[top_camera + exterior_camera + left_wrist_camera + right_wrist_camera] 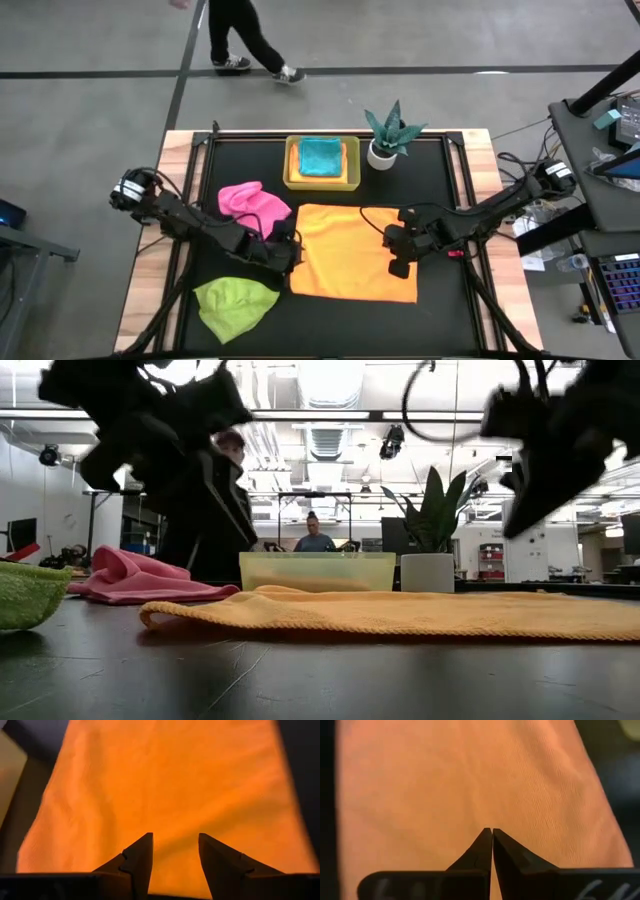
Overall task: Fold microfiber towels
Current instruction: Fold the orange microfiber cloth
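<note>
Table (455, 310) first: black mat, wood borders at both sides, bare mat along the near edge. I see the orange towel (352, 252) spread flat at the centre, its left edge lifted slightly in the low view. Left gripper (290, 255) sits at that left edge, fingers (142, 857) parted over the cloth, nothing pinched. Right gripper (400, 268) hangs over the towel's right part, fingers pressed together, holding nothing. Lime towel (236, 303) lies bunched near-left, pink towel (254, 204) crumpled behind the left arm. Yellow tray (322, 181) at the far edge holds the turquoise towel (321, 157); plant (387, 135) just right.
</note>
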